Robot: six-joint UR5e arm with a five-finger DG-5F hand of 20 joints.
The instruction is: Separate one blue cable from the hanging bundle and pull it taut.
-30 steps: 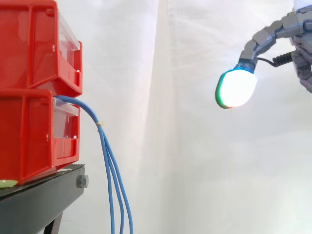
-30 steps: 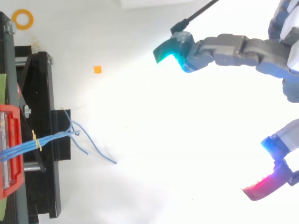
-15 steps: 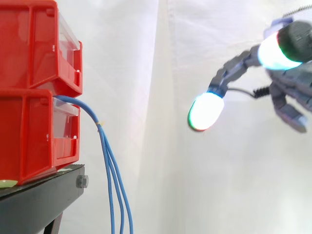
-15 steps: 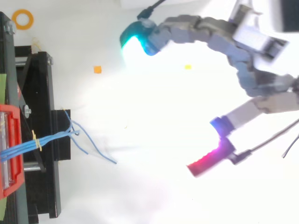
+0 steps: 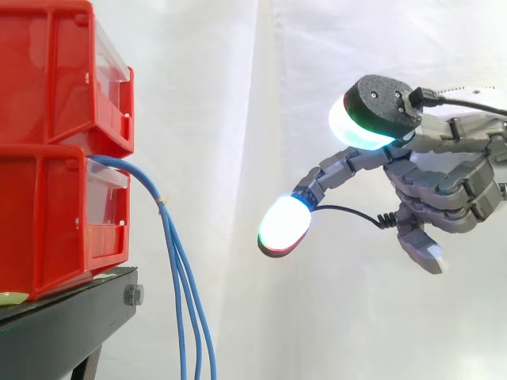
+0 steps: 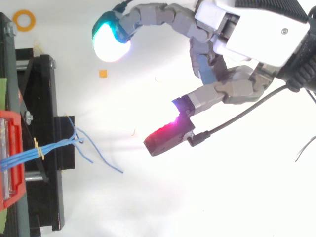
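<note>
A bundle of thin blue cables [image 5: 181,277] leaves the lower red bin [image 5: 55,218] and hangs down past the black stand's edge. From above, the cables [image 6: 59,145] are tied with a yellow band and their loose ends fan out on the white floor. My hand [image 5: 444,186] reaches in from the right with its fingers spread and nothing between them. A glowing fingertip [image 5: 283,226] is the nearest part, still well right of the cables. In the top view the hand [image 6: 247,39] has one pad [image 6: 111,39] far left and a magenta one [image 6: 168,138] right of the cable ends.
Two red bins [image 5: 59,71] are stacked on the black stand [image 5: 71,324] at the left. A white curtain hangs behind. On the floor lie a small orange piece [image 6: 102,73] and a yellow ring [image 6: 23,20].
The hand has travelled left and down toward the cables, turning so more of its fingers show. The cables hang as before.
</note>
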